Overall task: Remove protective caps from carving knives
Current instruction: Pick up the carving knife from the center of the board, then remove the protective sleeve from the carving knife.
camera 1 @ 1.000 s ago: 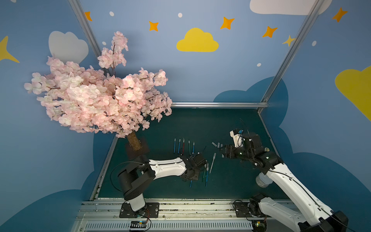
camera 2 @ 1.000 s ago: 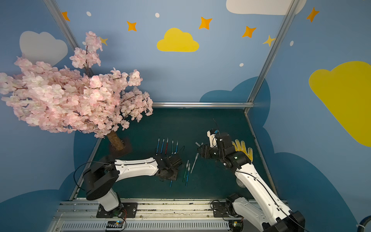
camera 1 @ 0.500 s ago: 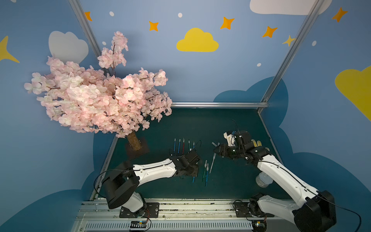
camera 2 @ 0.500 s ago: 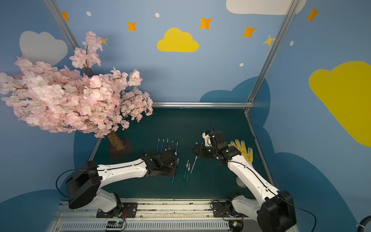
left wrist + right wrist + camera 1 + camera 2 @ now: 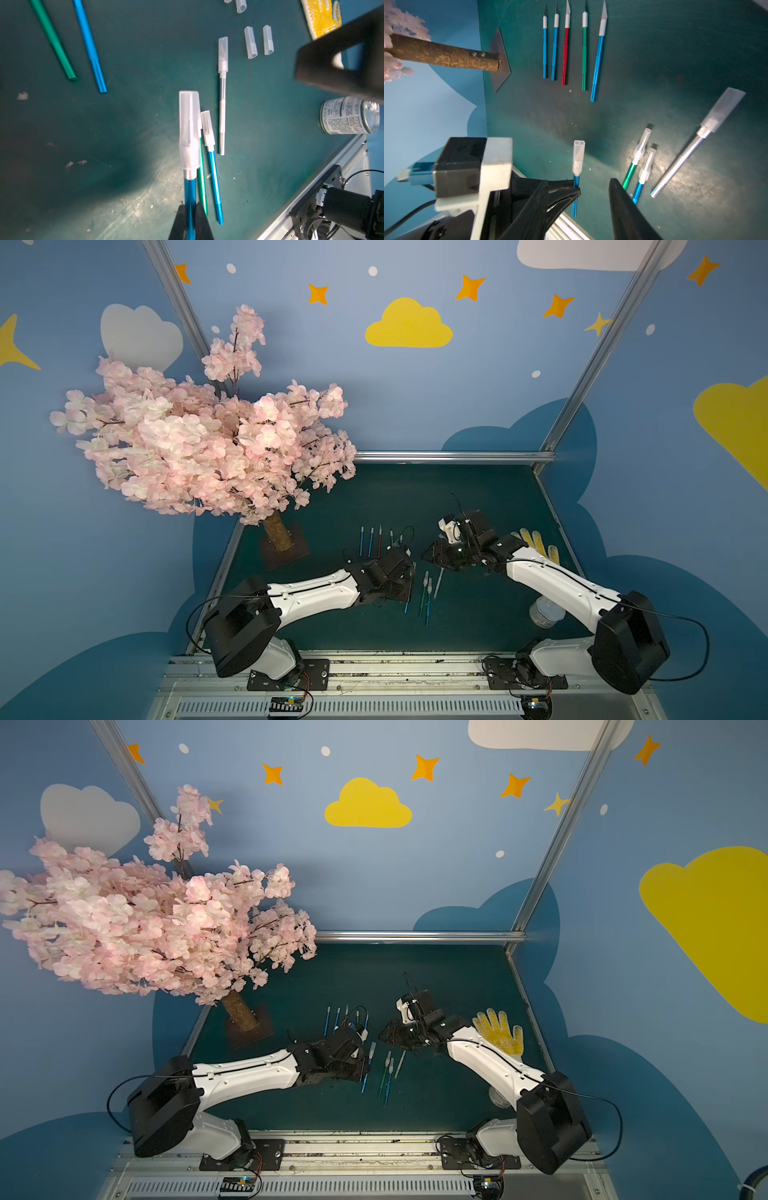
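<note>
My left gripper (image 5: 190, 212) is shut on the handle of a blue carving knife (image 5: 190, 193), held off the mat with its whitish protective cap (image 5: 189, 124) on. In the right wrist view that cap (image 5: 578, 158) sticks out beyond my right gripper (image 5: 578, 180), which is open, one finger on each side of the knife without touching it. In a top view the two grippers (image 5: 409, 580) (image 5: 430, 556) nearly meet. Three capped knives (image 5: 215, 182) lie beside them. Several uncapped knives (image 5: 566, 47) lie in a row. Loose caps (image 5: 250, 42) lie further off.
A pink blossom tree (image 5: 208, 439) stands on a plate base (image 5: 284, 549) at the back left. A yellow glove (image 5: 536, 543) lies at the right edge of the mat. A small can (image 5: 349, 118) stands under the right arm. The metal rail (image 5: 374, 668) runs along the front.
My right gripper has moved left, up to the left gripper and the capped end of the held knife. The left gripper has kept its grip and shifted only slightly.
</note>
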### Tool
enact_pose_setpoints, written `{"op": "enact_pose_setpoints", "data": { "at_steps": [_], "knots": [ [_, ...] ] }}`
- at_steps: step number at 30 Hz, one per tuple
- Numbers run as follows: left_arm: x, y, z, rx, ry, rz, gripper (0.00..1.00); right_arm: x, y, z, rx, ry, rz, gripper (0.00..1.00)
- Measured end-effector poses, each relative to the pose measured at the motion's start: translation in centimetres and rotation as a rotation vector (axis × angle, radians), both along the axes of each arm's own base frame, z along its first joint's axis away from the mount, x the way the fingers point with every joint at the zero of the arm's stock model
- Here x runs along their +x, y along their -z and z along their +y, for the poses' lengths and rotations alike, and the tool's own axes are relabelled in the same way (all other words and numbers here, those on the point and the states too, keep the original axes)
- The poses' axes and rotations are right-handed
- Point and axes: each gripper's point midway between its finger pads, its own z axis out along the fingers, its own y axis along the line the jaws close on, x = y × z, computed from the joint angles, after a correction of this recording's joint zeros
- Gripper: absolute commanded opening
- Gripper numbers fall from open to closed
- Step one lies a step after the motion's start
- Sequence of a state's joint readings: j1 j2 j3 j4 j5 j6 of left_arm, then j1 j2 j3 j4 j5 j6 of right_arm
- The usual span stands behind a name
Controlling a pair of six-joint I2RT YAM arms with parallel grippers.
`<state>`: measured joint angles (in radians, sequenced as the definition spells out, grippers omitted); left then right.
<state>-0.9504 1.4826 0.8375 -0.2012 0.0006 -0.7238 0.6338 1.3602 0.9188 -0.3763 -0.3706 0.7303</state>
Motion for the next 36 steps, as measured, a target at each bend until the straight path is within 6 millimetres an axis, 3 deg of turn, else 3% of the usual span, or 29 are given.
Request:
{"op": "enact_pose_setpoints", "data": {
  "at_steps": [13, 26, 36],
  "knots": [
    [0.0, -0.3, -0.1, -0.042, -0.007, -0.005, 0.08, 0.0, 1.7, 2.2, -0.021, -0.018, 0.040, 0.37],
    [0.0, -1.6, -0.4, -0.085, -0.002, -0.022, 0.08, 0.6, 2.7, 2.9, -0.035, -0.010, 0.048, 0.30],
    [0.1, -1.9, -0.6, -0.100, 0.001, -0.028, 0.08, 1.1, 2.3, 3.1, -0.031, -0.004, 0.033, 0.15]
  ]
}}
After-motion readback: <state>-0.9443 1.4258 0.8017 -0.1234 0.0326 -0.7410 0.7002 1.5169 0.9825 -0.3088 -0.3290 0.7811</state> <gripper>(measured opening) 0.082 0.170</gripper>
